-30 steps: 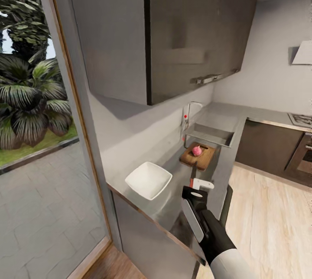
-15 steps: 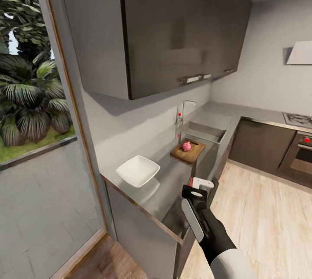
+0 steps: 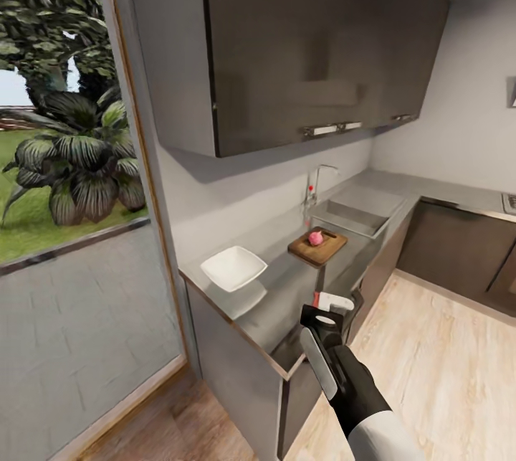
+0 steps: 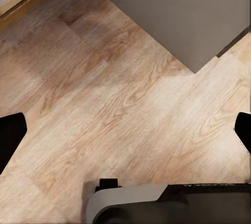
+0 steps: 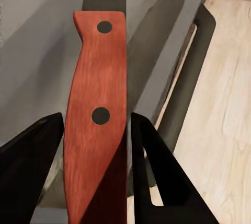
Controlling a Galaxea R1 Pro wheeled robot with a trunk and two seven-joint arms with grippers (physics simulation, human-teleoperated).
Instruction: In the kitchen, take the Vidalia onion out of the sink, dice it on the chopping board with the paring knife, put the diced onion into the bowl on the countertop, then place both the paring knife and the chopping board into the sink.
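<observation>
Vidalia onion: the small round pinkish-red Vidalia onion point(image 3: 315, 237) sits whole on the flat brown wooden chopping board point(image 3: 317, 246), so we judge the first step done and the dicing not yet begun.

Board's place: it lies on the smooth grey countertop point(image 3: 276, 296), just beside the rectangular grey steel sink point(image 3: 350, 217) with its chrome faucet point(image 3: 315, 185).

Bowl: the shallow white squarish bowl point(image 3: 233, 268) stands near the counter's end, apart from the board.

Right gripper: our right gripper point(image 5: 97, 130) is clamped on the reddish, two-riveted handle of the paring knife point(image 5: 97, 125), a dark finger pressing each side; the dark blade point(image 3: 319, 279) points toward the board.

Left gripper: our left gripper point(image 4: 125, 130) hangs spread wide over pale wood floor point(image 4: 130, 93), holding nothing.

What changed: over the last second the whole head view has swung and drawn back (the camera moving, not the things), so board and onion now look smaller and farther than a second ago, while the arm keeps the same pose with the knife.

Meaning for the task: we judge that we are repositioning the base; with the knife in hand, we must close in on the board before any cut.
</observation>
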